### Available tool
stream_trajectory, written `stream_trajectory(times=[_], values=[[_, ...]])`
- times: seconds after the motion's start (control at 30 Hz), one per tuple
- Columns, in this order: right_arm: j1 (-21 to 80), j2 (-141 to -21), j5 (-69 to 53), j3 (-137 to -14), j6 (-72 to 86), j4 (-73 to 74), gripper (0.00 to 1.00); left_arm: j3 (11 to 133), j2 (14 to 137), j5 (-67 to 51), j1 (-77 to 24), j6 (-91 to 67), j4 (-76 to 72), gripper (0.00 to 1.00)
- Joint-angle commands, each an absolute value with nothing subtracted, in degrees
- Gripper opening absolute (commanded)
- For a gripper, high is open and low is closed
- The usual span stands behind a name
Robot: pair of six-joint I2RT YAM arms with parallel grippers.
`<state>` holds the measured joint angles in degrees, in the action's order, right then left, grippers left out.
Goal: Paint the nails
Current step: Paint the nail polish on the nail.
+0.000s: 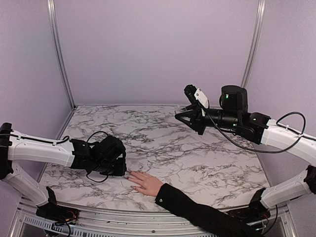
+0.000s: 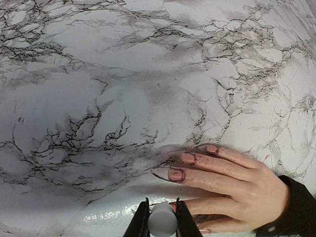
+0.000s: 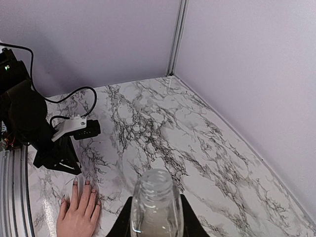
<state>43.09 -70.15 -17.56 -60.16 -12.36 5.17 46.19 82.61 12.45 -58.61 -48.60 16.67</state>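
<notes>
The left gripper (image 2: 162, 226) is pinching a small pale grey cylindrical cap (image 2: 163, 216), its black fingers pressing tight against the cap's sides. Just ahead of it and to its right, a pale hand (image 2: 237, 185) with a black sleeve (image 2: 298, 207) is lying flat on the white marble-patterned table (image 2: 98, 98). Its long pointed nails (image 2: 176, 174) are showing smudged reddish-brown polish. The right gripper (image 3: 157, 221) is hanging well apart from the hand, clamping a clear, open-necked bottle (image 3: 157, 195) between its fingers.
</notes>
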Motion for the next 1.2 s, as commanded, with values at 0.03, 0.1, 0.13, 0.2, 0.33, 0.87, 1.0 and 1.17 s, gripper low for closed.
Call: stream_trajectory(times=[0.03,0.1,0.13,0.2,0.33,0.87,1.0,1.17], values=[[42.7,-69.2,-17.7,-60.8,-13.1,4.9,0.00,46.9,83.6,12.7,-58.5,-49.2,17.3,0.00],[42.7,-69.1,-17.7,-60.7,-13.2,4.9,0.00,47.0,84.2,12.8,-58.4,-49.9,18.2,0.00],[42.7,-69.0,-17.7,-60.7,-13.1,4.9,0.00,47.2,84.7,12.8,-58.4,-50.2,18.7,0.00],[42.7,-68.9,-17.6,-60.6,-13.2,5.0,0.00,47.6,85.9,12.6,-58.3,-50.5,19.6,0.00],[42.8,-68.6,-17.5,-60.4,-13.4,5.0,0.00,48.7,87.3,12.6,-58.2,-50.7,20.6,0.00],[42.8,-68.0,-17.2,-59.9,-13.6,4.8,0.00,45.6,78.4,17.3,-58.4,-52.1,18.9,0.00],[42.7,-68.2,-17.3,-59.9,-13.6,4.6,0.00,45.4,77.4,16.4,-58.5,-50.4,16.3,0.00],[42.7,-68.4,-17.4,-60.1,-13.7,4.4,0.00,47.8,81.7,13.2,-58.5,-48.2,15.9,0.00]])
